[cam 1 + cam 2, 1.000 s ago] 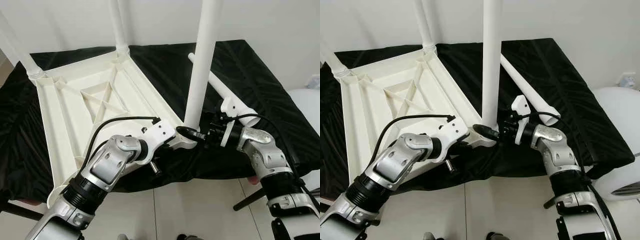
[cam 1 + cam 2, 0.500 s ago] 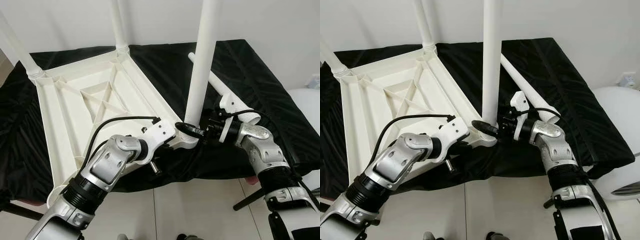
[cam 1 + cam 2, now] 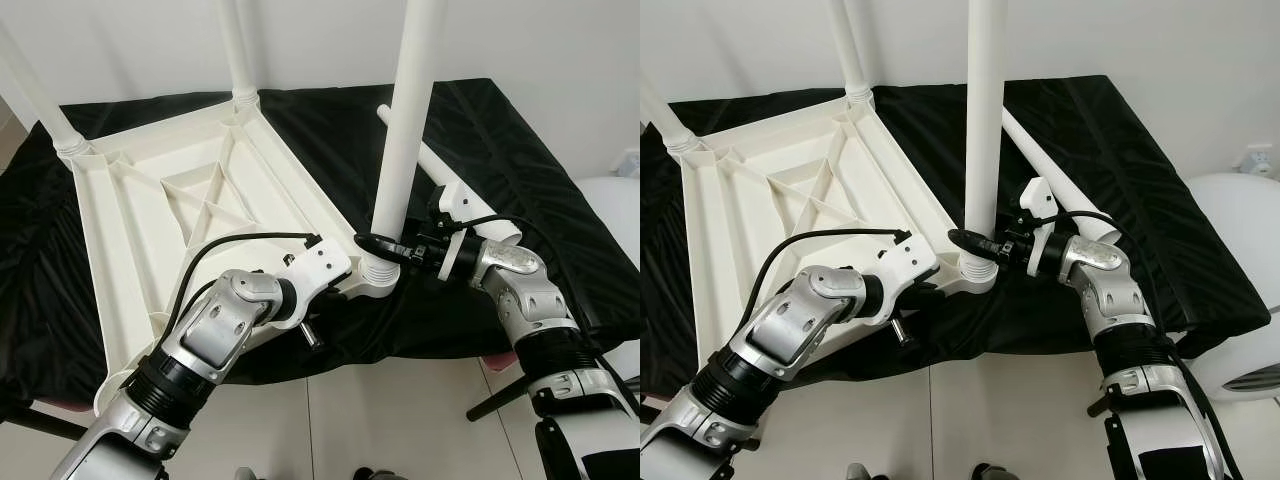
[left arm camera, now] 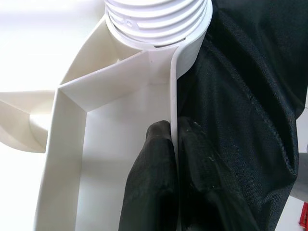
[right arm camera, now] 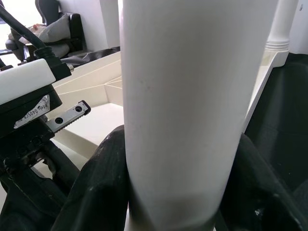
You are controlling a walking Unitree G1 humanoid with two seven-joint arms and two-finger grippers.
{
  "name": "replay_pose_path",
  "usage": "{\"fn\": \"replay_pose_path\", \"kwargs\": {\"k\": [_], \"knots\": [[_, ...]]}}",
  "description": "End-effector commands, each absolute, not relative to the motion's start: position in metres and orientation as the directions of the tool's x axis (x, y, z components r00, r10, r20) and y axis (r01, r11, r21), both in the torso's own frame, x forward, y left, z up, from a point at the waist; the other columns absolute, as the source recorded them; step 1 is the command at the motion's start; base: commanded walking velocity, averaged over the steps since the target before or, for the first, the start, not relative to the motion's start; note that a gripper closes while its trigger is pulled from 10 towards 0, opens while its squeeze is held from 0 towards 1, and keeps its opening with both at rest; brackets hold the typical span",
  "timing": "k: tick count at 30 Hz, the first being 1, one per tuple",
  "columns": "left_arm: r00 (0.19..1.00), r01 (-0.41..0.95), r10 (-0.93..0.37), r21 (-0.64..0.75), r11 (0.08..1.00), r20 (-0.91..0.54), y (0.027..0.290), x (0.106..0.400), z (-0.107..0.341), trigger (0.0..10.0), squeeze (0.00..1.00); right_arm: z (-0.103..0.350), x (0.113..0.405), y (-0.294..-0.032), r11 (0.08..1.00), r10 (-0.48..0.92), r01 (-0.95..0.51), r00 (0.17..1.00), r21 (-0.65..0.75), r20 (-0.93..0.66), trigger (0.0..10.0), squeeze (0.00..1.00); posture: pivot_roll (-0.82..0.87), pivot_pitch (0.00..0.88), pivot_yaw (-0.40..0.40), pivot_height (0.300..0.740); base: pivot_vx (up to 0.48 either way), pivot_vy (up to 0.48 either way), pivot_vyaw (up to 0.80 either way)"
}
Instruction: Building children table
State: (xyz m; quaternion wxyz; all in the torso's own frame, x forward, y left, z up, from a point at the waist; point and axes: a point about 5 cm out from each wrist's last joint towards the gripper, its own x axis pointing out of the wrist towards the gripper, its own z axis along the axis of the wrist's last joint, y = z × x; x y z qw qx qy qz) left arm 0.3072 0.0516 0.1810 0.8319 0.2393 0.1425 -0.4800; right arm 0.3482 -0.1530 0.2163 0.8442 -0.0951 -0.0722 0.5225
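A white children's table top [image 3: 190,200] lies upside down on a black cloth. One white leg [image 3: 405,120] stands upright in the near right corner socket [image 3: 380,275]. My right gripper [image 3: 385,246] is shut around this leg just above the socket, with a black finger [image 5: 98,187] on each side of it. My left gripper [image 4: 174,144] is shut on the table top's rim wall [image 4: 173,86], right beside that socket. A loose fourth leg [image 3: 450,180] lies on the cloth behind my right wrist.
Two more legs [image 3: 238,50] [image 3: 40,105] stand in the far corners. The black cloth [image 3: 520,140] ends just before me, with tiled floor [image 3: 400,420] below. A white rounded object [image 3: 615,200] sits at the right, and a dark bar [image 3: 495,400] slants by my right arm.
My right gripper has slid slightly up the upright leg and its wrist has turned, uncovering the socket collar below. The left arm has stayed put.
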Motion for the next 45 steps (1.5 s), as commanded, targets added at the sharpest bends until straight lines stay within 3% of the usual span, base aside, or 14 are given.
{"fn": "replay_pose_path", "kwargs": {"k": [1,15,16,18,19,35,45], "knots": [[0.507,0.862,-0.72,0.275,0.426,-0.474,0.052,0.306,0.181,10.0,0.0,0.212,0.346,-0.151,0.41,0.909,-0.885,0.416,-0.218,0.02,0.0,0.0,-0.06,0.15,0.04,0.74,0.0,0.0,0.0],[0.517,0.856,-0.714,0.265,0.444,-0.473,0.053,0.308,0.181,10.0,0.0,0.2,0.329,-0.148,0.392,0.918,-0.896,0.396,-0.209,0.028,0.0,0.0,-0.07,0.152,0.046,0.74,0.0,0.0,0.0],[0.518,0.855,-0.713,0.262,0.447,-0.473,0.053,0.308,0.181,10.0,0.0,0.198,0.326,-0.148,0.396,0.917,-0.895,0.398,-0.206,0.03,7.0,0.0,-0.07,0.155,0.047,0.74,0.0,0.0,0.0],[0.519,0.855,-0.712,0.261,0.449,-0.473,0.053,0.309,0.181,10.0,0.0,0.197,0.324,-0.148,0.399,0.915,-0.894,0.401,-0.204,0.032,7.0,0.0,-0.07,0.155,0.047,0.74,0.0,0.0,0.0],[0.519,0.854,-0.711,0.26,0.451,-0.474,0.054,0.309,0.181,10.0,0.0,0.196,0.322,-0.149,0.401,0.914,-0.893,0.403,-0.205,0.036,10.0,0.0,-0.07,0.157,0.049,0.74,0.0,0.0,0.0],[0.53,0.845,-0.703,0.227,0.484,-0.474,0.055,0.312,0.182,10.0,0.0,0.193,0.31,-0.147,0.444,0.895,-0.866,0.443,-0.229,0.061,10.0,0.0,-0.07,0.173,0.055,0.74,0.0,0.0,0.0],[0.556,0.825,-0.7,0.196,0.53,-0.448,0.049,0.314,0.189,10.0,0.0,0.187,0.303,-0.137,0.537,0.844,-0.824,0.526,-0.184,0.107,10.0,0.0,-0.07,0.176,0.055,0.74,0.0,0.0,0.0]]}}
